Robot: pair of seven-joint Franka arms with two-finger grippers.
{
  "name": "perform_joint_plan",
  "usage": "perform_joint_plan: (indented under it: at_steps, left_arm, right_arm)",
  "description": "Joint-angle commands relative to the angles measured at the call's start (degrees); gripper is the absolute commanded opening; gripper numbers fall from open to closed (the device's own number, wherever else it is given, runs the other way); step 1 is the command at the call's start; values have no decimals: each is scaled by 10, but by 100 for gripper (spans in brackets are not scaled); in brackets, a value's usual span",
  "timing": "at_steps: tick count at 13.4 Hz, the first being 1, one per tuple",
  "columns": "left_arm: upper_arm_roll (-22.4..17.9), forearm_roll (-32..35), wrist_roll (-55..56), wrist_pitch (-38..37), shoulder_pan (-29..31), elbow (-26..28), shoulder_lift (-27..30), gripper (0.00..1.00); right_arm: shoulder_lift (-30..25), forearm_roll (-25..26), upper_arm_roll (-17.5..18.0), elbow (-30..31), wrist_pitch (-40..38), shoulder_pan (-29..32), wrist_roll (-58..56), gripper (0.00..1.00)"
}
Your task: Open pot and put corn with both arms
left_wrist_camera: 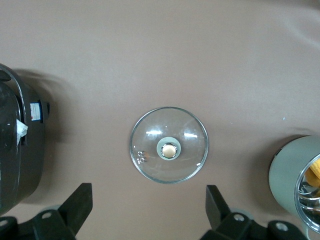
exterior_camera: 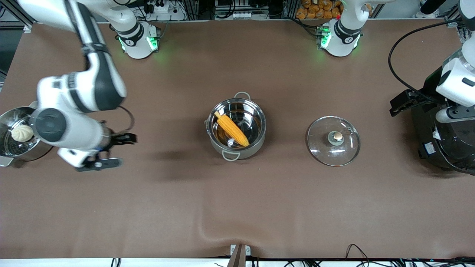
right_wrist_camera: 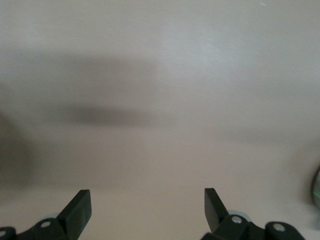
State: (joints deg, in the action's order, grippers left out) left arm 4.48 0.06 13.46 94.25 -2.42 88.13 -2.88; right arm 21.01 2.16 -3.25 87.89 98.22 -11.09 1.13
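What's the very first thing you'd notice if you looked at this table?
The bright yellow corn lying in the shiny open pot mid-table. Its glass lid lies flat on the table beside it, toward the left arm's end. Both grippers, left and right, hang open and empty.

The large black rice cooker (exterior_camera: 445, 144) is cut by the front view's edge and partly covered by the left arm; the left gripper (exterior_camera: 402, 102) shows only in part there. The right arm hides part of the steel steamer pot (exterior_camera: 9, 122) holding a white bun (exterior_camera: 22, 132). The round stainless-steel pot (left_wrist_camera: 292, 175) is cropped in the left wrist view
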Motion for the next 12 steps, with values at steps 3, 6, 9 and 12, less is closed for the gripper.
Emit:
perform_joint_plan:
  at_steps: [3,6,9,12]
  left_arm:
    - [11,-5,-12,-20,9,46,52,100]
    - [12,-4,-11,-23,7,57,72,100]
    - [12,-3,-10,-34,7,44,71,100]
    - [12,-2,-10,-48,7,32,71,100]
  right_arm:
    - [-140,-12,15,98,14,81,-48,100]
    - [-191,-11,15,94,-15,96,-48,100]
    - [-224,-12,16,88,-48,106,-53,100]
    - [-229,-13,22,44,-101,122,-81,100]
